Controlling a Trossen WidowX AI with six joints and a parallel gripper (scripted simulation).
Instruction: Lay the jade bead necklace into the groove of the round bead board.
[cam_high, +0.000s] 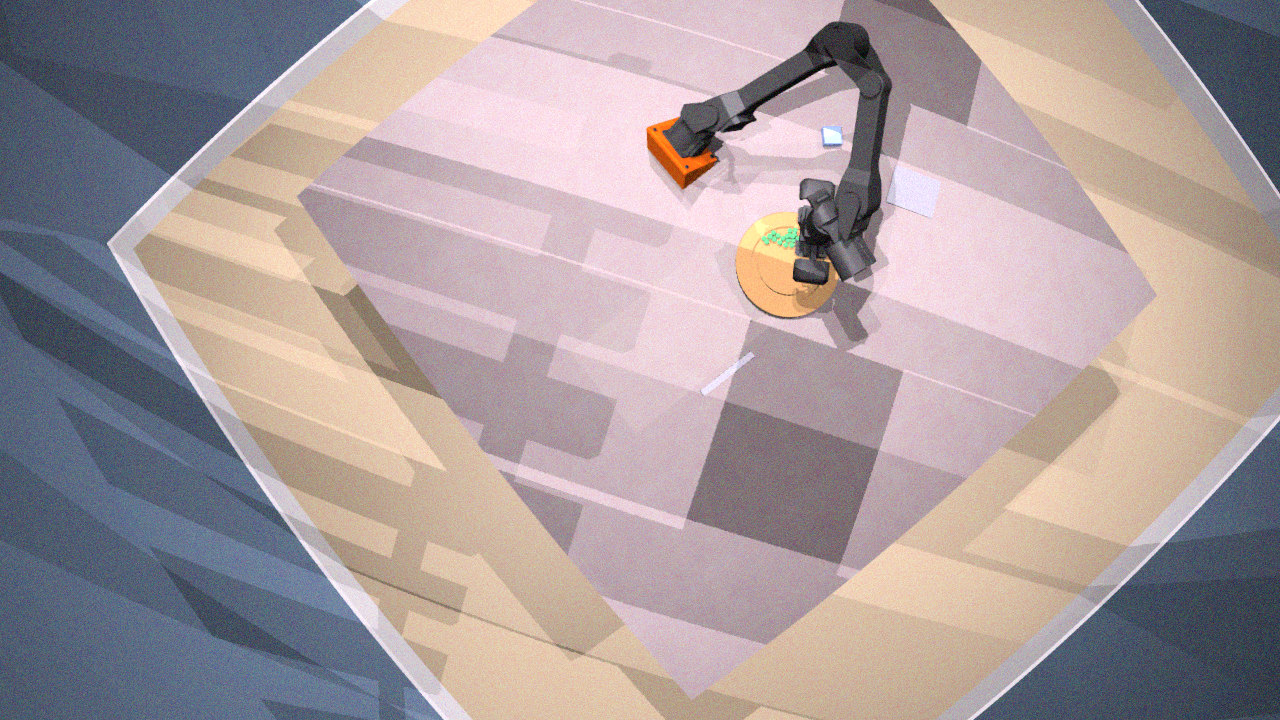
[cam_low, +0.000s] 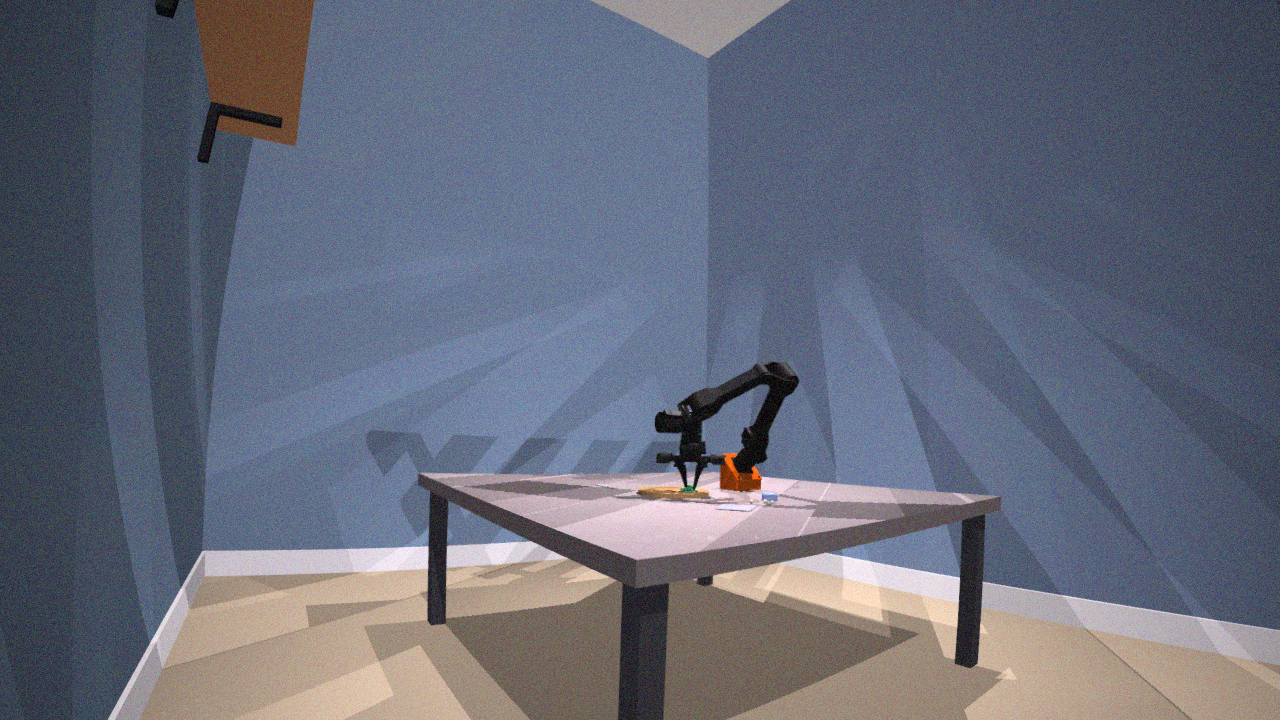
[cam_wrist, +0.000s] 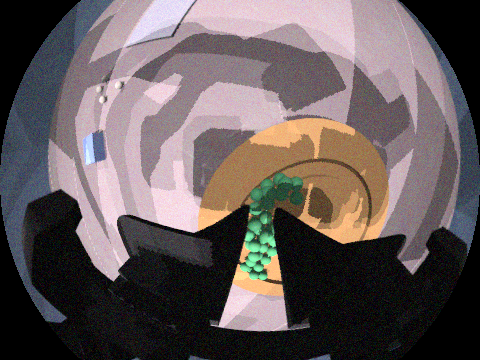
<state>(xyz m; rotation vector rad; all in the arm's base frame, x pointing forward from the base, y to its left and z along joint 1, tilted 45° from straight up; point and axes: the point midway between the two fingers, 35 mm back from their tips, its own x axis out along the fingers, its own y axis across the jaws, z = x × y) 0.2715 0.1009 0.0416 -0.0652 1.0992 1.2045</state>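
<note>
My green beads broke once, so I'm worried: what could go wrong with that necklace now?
The green necklace is bunched up, so it might not fill the ring groove.

It's between the gripper's fingers, so lifting could drag beads off the round board.

A plain blue-walled room (cam_low: 465, 223), its kind hard to tell — a robot arm (cam_high: 872, 125) (cam_low: 751, 385) on the table (cam_high: 572, 376) (cam_low: 637, 569), lower centre of the exterior view, suggests a lab or workshop.
</note>
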